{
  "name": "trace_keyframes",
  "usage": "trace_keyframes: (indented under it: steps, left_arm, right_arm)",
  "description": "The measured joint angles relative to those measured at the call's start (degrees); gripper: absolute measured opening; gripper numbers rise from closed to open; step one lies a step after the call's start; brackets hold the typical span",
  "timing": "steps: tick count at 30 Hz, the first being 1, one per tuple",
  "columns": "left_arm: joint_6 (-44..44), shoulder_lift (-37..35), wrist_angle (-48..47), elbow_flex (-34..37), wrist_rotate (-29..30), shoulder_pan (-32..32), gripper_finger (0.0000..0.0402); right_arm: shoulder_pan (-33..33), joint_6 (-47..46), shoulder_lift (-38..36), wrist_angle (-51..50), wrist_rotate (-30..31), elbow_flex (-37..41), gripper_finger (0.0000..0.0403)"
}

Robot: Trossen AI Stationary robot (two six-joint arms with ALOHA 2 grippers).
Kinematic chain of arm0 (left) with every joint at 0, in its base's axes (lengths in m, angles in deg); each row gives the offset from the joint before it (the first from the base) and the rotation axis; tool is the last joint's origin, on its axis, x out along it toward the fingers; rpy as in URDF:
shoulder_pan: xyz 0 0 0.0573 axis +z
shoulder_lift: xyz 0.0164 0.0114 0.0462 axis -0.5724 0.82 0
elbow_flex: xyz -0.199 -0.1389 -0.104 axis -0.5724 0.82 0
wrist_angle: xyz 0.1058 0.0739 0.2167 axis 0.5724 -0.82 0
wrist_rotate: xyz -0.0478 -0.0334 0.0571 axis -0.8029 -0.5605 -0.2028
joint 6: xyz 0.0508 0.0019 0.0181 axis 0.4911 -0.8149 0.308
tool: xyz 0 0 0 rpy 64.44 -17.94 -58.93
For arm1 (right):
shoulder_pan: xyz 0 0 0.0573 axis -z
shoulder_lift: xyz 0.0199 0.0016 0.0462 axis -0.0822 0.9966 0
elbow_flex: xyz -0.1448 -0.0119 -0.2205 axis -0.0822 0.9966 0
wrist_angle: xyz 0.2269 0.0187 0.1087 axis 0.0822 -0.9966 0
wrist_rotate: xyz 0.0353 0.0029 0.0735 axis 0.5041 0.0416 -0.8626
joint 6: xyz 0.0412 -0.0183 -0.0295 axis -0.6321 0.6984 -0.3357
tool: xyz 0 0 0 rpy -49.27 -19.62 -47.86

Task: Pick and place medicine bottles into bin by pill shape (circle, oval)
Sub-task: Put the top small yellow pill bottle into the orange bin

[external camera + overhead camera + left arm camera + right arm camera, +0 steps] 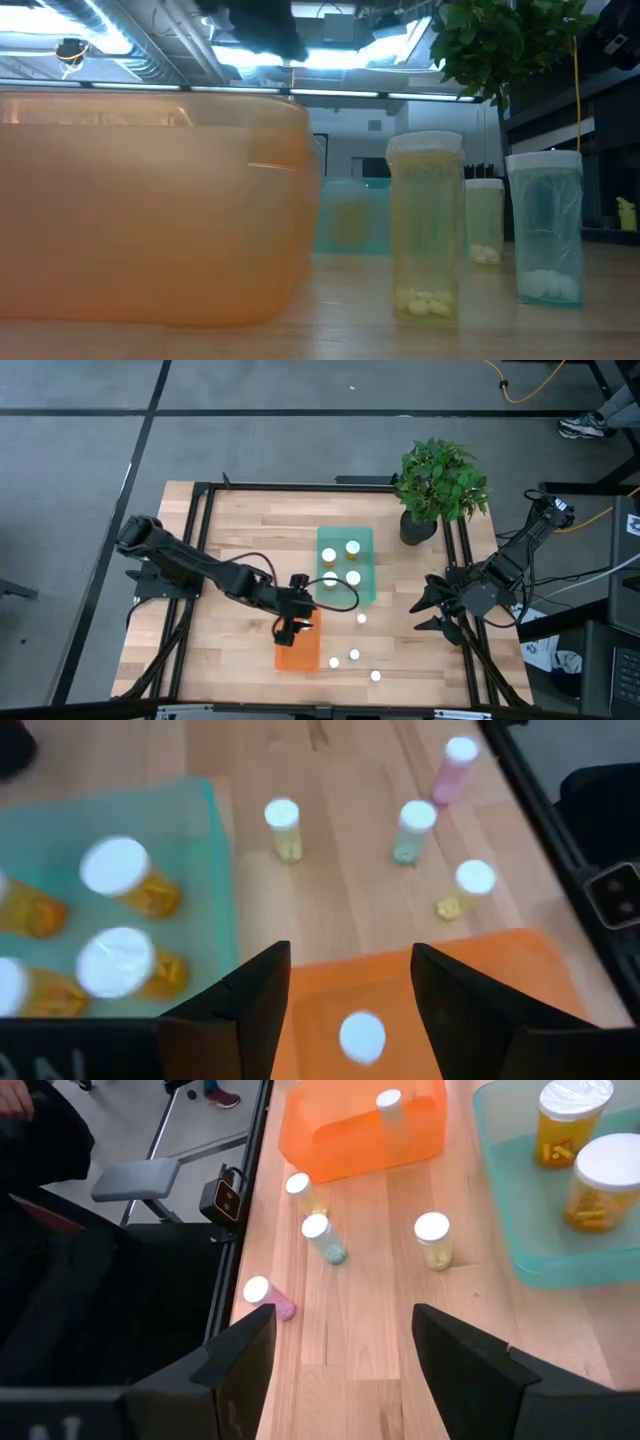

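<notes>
My left gripper [295, 628] hangs open over the orange bin [297, 650]. One small white-capped bottle [362, 1035] stands upright in the bin, below and between the fingers and apart from them; it also shows in the right wrist view [389, 1102]. Several wider-capped orange bottles [352, 577] stand in the green tray [362, 538]. Several small bottles stand loose on the wood to the bin's right [354, 655], one of them pinkish [268, 1298]. My right gripper [425, 610] waits open and empty near the table's right edge.
A potted plant [440, 485] stands at the far right corner. A black frame rail [200, 560] borders the tabletop. In the low view the orange bin [150, 210] fills the left and three loose bottles [425, 230] stand to its right.
</notes>
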Motion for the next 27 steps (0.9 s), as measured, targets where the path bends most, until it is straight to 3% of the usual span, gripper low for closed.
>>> trace_keyframes:
  steps: [8,17,27]
  left_arm:
    - [0.93,-8.58,-8.39,-0.03,4.94,-0.08,0.0197]
    - [4.73,-12.84,-13.46,0.02,7.80,-0.03,0.0196]
    - [-6.71,-13.23,-17.85,0.06,14.32,-0.20,0.0196]
  right_arm:
    - [0.02,0.30,-0.02,1.88,1.09,0.00,0.0236]
    - [0.00,2.53,-0.02,3.61,1.59,0.00,0.0236]
    - [0.02,4.07,0.13,4.65,15.87,0.00,0.0236]
